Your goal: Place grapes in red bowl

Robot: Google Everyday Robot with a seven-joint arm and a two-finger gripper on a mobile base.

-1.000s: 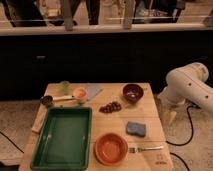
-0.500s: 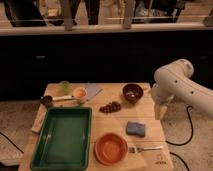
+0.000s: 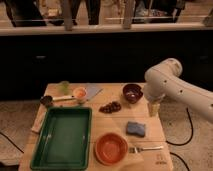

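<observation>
Swinging in from the right, my gripper (image 3: 154, 109) now hangs at 3 o'clock of the grapes (image 3: 110, 106), apart from them, carrying nothing; its opening I cannot tell. Grapes lie untouched at 12 o'clock of the empty red bowl (image 3: 111, 148). Pick not yet begun.

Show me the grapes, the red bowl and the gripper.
grapes (image 3: 110, 107), camera view, cluster's middle.
red bowl (image 3: 111, 148), camera view, bare inside.
gripper (image 3: 154, 113), camera view, lower tip, right of the grapes.
</observation>
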